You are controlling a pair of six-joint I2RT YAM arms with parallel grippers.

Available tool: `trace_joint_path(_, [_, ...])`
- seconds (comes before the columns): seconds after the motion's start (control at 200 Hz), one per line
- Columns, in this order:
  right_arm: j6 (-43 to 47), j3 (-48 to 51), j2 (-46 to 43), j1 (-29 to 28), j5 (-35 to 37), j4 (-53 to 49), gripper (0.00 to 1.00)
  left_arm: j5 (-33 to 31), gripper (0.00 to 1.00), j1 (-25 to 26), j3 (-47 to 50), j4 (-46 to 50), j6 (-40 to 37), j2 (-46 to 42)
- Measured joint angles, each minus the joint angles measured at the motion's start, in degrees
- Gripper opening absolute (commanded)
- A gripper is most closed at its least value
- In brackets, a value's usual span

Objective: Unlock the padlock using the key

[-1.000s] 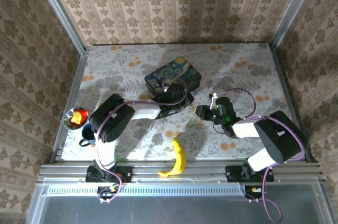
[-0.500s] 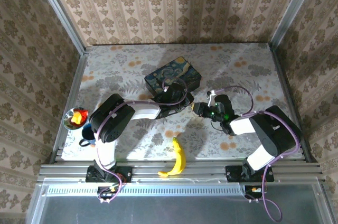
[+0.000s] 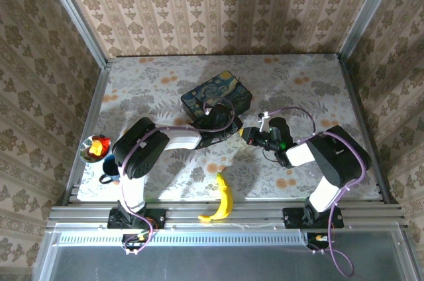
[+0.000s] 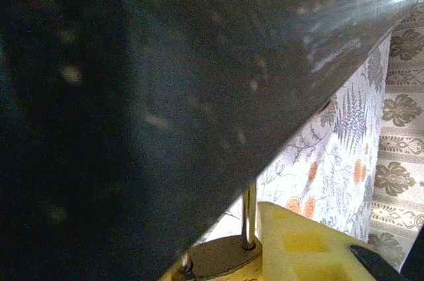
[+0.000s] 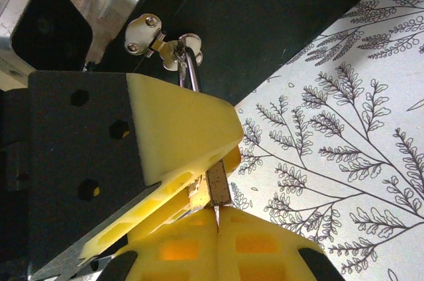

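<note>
The brass padlock (image 5: 217, 186) hangs by its thin silver shackle (image 5: 190, 72) from the clasp (image 5: 158, 37) of the painted box (image 3: 217, 97). My left gripper (image 3: 230, 128) is shut on the padlock's body, its yellow fingers (image 5: 177, 125) clamped around it. In the left wrist view the padlock's top (image 4: 222, 259) and shackle (image 4: 248, 213) sit beside one yellow finger (image 4: 305, 248), under the dark box wall. My right gripper (image 5: 217, 220) is shut on the key (image 5: 216, 213), a thin silvery sliver whose tip meets the padlock's bottom face.
A banana (image 3: 224, 198) lies near the front edge between the arm bases. A metal bowl with orange and red contents (image 3: 95, 148) and a dark mug (image 3: 109, 175) sit at the left edge. The flower-patterned table (image 3: 298, 82) has bare room behind the right arm.
The right gripper has moved left across the table toward the left gripper and the padlock. The left arm and the box have stayed put.
</note>
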State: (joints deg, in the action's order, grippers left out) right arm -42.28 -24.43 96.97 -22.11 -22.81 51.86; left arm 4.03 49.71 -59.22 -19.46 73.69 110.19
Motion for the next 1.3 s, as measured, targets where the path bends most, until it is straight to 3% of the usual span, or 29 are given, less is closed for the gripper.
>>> trace_joint_path(0.265, [-5.6,0.0,4.1,1.2,-3.2,7.0,0.00,-0.4,0.00,-0.3,0.0,-0.2,0.0,0.2])
trace_joint_path(0.295, [-6.4,0.0,4.6,1.3,-3.4,7.8,0.00,-0.6,0.06,-0.3,0.0,-0.3,0.0,0.2])
trace_joint_path(0.34, [-7.5,0.0,5.2,1.4,-3.7,8.8,0.00,-0.8,0.33,-0.3,0.0,-0.5,0.0,0.3])
trace_joint_path(0.365, [-7.9,0.0,5.4,1.4,-3.7,9.2,0.00,-0.9,0.40,-0.4,0.0,-0.7,0.0,0.3])
trace_joint_path(0.535, [-9.7,0.0,5.5,1.5,-3.3,10.5,0.00,0.7,0.50,0.0,1.0,-3.7,0.3,0.3])
trace_joint_path(1.015, [-11.6,-0.1,5.5,1.2,-2.9,10.9,0.00,-0.8,0.50,0.1,7.1,-10.7,0.0,-1.9])
trace_joint_path(1.3, [-12.0,-0.4,5.5,1.2,-2.6,11.0,0.00,-1.9,0.35,0.1,7.9,-13.2,0.0,-1.8])
